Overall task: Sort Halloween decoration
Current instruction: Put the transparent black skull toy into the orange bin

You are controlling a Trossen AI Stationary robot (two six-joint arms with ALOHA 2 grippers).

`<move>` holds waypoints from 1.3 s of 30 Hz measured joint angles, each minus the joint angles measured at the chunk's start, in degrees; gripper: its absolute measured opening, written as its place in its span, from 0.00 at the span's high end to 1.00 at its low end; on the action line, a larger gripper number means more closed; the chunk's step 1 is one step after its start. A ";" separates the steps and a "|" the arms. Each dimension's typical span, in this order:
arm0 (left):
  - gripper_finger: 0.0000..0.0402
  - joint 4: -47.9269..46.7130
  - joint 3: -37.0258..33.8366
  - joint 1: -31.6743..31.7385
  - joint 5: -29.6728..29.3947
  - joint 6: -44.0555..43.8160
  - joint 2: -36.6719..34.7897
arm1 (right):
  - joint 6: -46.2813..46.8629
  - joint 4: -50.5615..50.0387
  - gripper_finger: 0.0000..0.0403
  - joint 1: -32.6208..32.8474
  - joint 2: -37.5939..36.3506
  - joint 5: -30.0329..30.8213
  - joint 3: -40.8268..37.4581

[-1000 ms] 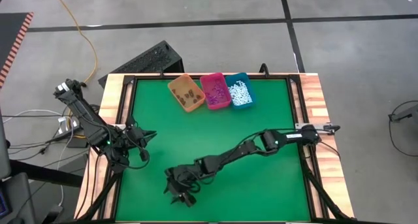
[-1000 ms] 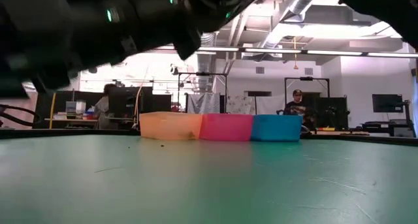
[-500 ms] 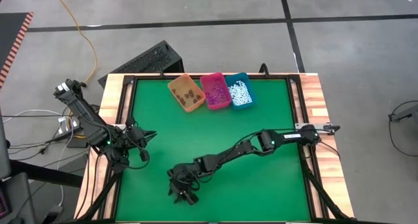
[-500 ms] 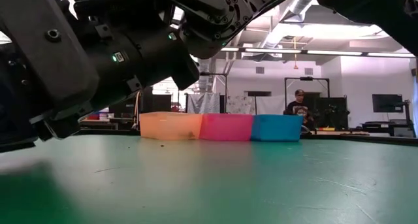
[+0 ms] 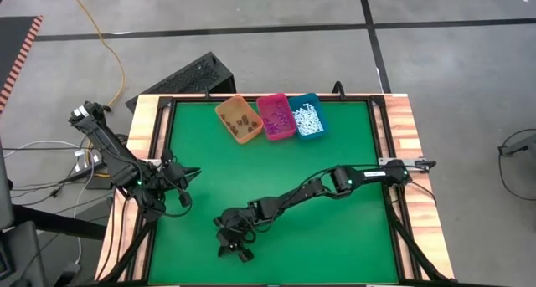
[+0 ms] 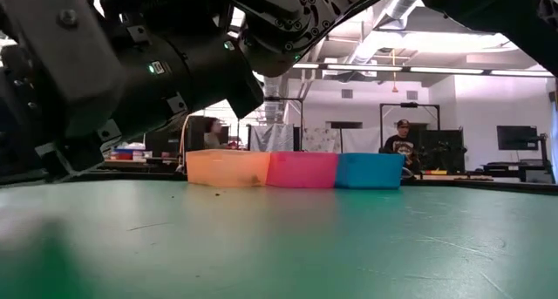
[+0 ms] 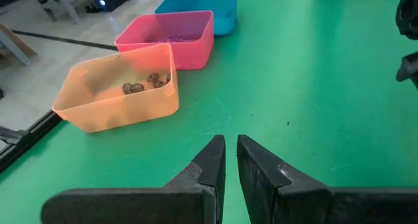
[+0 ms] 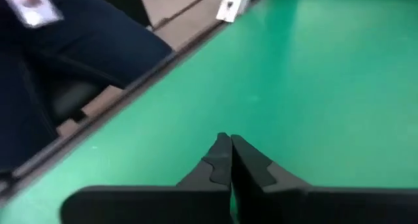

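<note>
The left wrist view and the high view show brown bits (image 7: pixel 140 85) inside the orange bin (image 7: pixel 117 114).

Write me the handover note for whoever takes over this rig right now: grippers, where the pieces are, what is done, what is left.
Right gripper: shut, low over the green mat near its front edge; it holds no piece.
Left gripper: nearly shut, empty, waiting at the mat's left side.
Done: brown pieces in the orange bin, purple pieces in the pink bin, white sticks in the teal bin.
Left: no loose pieces visible on the mat.
</note>
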 joint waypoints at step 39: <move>0.92 -0.80 0.00 0.00 0.88 -0.09 -0.02 | 3.17 -15.91 0.90 6.44 -28.72 16.75 -24.09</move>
